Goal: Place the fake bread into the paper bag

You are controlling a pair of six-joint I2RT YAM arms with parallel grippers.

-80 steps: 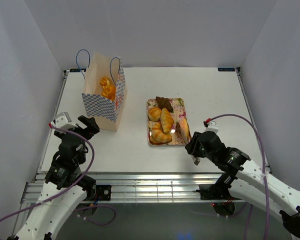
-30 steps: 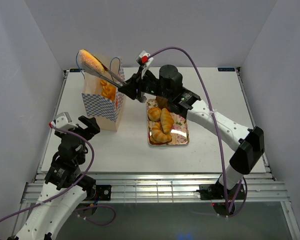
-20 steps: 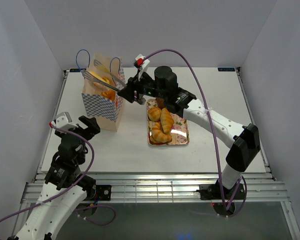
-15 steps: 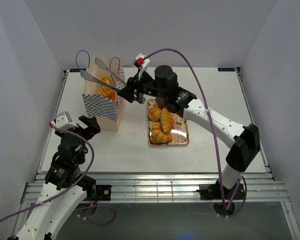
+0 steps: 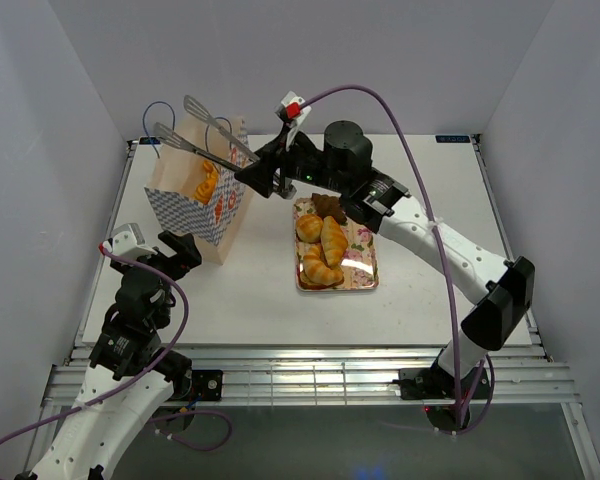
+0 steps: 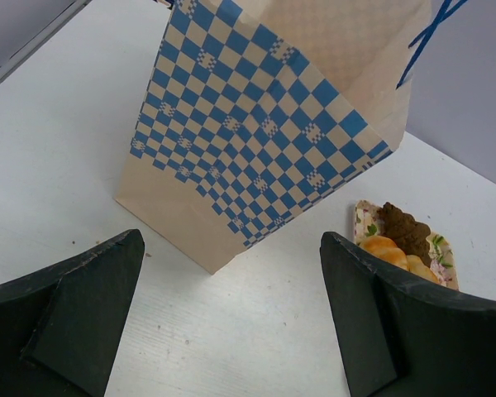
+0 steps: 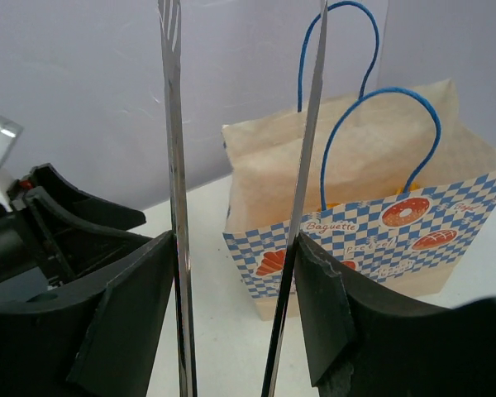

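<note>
Paper bag [image 5: 195, 200]: back left of the table, mouth open, blue cord handles up; in the overhead view it seems to lean toward the left wall.
Bread in the bag [image 5: 208, 182]: golden-orange, visible through the mouth.
Bread left on the tray [image 5: 365, 262]: four pieces. These are a dark brown piece [image 5: 327, 207], a round bun [image 5: 308, 228], a long loaf [image 5: 333, 240] and a croissant-like roll [image 5: 320, 268].
Right gripper [image 5: 255, 172]: clamped on metal tongs [image 5: 194, 105]. The blades are sprung apart with nothing between them, held above the bag's mouth.
Left gripper [image 6: 231, 331]: fingers spread wide, holding nothing, well above the table near the bag's checkered side.
Progress: partly done, I judge (the bag hides an exact count inside). The four tray pieces remain to be moved.
</note>
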